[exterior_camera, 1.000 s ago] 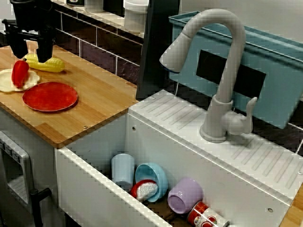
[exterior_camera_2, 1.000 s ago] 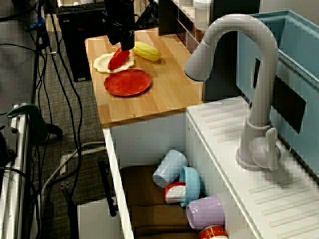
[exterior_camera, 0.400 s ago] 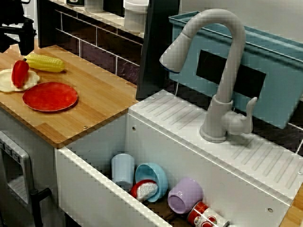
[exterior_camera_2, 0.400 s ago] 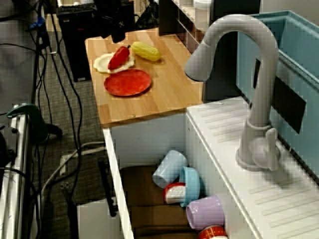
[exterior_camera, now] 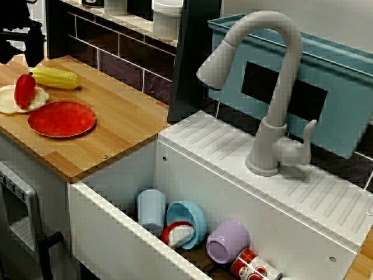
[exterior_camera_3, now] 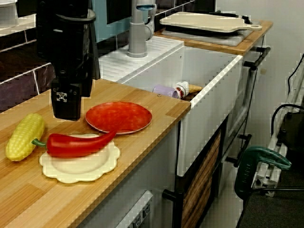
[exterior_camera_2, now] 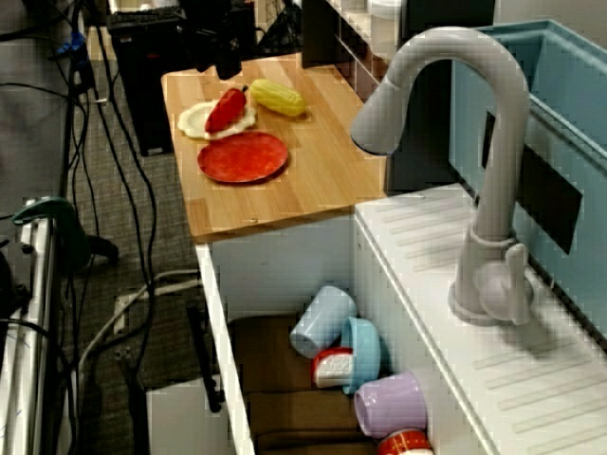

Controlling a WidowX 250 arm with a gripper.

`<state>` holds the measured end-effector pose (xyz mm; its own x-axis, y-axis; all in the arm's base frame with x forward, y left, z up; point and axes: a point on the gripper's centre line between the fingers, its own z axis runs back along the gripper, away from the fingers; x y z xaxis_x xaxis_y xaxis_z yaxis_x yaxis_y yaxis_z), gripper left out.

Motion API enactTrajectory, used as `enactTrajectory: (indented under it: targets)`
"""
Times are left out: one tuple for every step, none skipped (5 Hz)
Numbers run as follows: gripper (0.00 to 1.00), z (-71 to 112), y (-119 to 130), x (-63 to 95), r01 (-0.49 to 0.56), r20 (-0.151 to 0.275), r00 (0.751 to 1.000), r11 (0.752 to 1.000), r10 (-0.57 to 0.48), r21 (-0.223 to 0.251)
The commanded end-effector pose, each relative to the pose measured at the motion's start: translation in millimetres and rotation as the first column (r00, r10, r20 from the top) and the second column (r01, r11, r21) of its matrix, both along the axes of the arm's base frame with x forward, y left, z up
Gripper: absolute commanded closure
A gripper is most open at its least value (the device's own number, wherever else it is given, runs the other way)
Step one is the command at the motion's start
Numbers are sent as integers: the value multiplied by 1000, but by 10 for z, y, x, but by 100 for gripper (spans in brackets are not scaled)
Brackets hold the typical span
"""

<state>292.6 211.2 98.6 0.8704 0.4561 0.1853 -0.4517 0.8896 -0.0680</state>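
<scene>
The hand (exterior_camera: 19, 58) hangs with fingers (exterior_camera: 35, 53) apart and nothing in them, and just below it the pepper (exterior_camera_3: 76, 145) lies across a plate (exterior_camera_3: 90, 175) — it looks light, smooth and a bit slippery, so the fat middle seems best to hold, not the thin tip.

Pepper (exterior_camera_3: 76, 144) on plate (exterior_camera_3: 83, 167) beside corn (exterior_camera_3: 24, 135)
</scene>
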Motion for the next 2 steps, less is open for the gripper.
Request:
enactTrajectory:
  targets:
    - [0, 81, 66, -6, -14, 42, 999, 999, 12, 44]
    - [0, 18, 79, 8, -20, 45, 999, 998, 17, 66]
